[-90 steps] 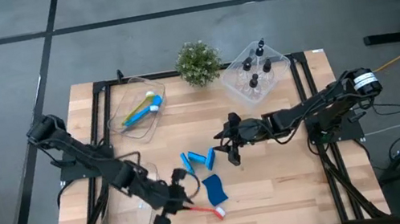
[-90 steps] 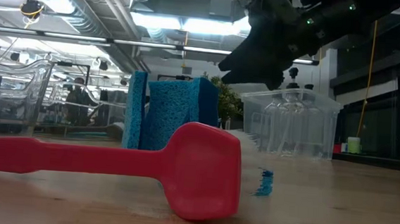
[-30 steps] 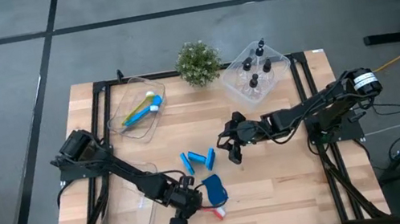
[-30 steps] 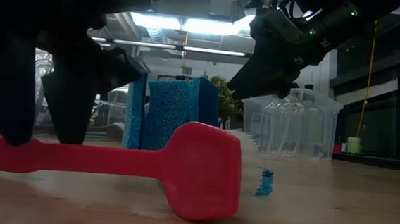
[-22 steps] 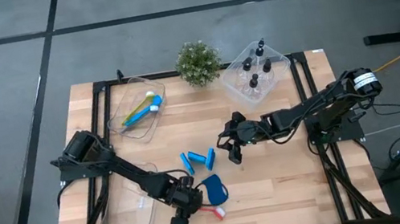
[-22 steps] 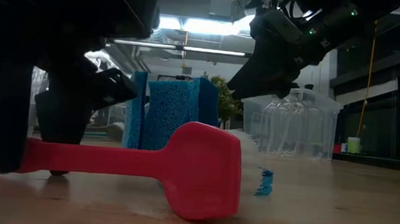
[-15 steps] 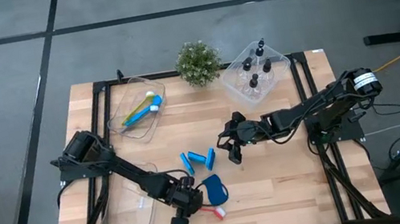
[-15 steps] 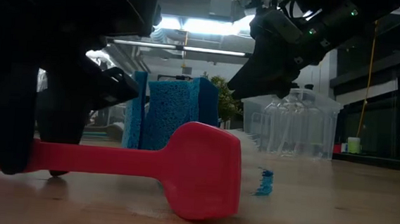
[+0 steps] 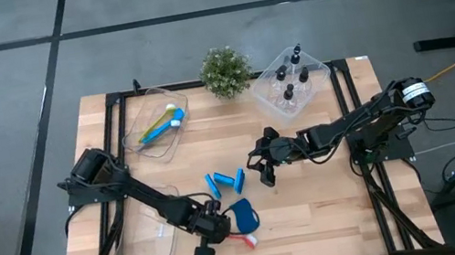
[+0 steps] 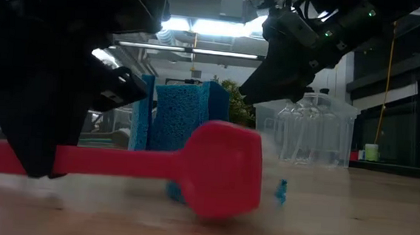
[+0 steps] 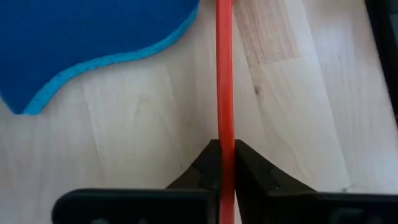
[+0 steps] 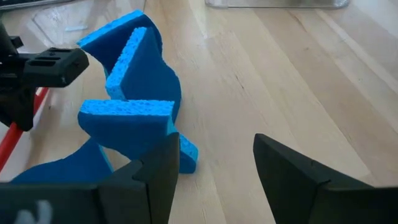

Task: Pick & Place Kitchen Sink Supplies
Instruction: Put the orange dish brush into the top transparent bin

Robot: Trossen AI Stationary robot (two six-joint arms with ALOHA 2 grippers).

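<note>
Red brush (image 11: 224, 74) handle pinched in left claw (image 11: 224, 163); right claw (image 12: 211, 168) spread beside sponges (image 12: 134, 109).

A thin red plastic long-handled brush (image 9: 244, 239) lies low in the frame beside bright blue sponge pieces (image 9: 226, 182). The light, grained wooden table (image 9: 315, 205) carries dark arms; the bushy potted plant (image 9: 225, 70) is green.

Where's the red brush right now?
High view: red brush at the table's front, beside the big blue sponge, its handle pinched in the left tool.
</note>
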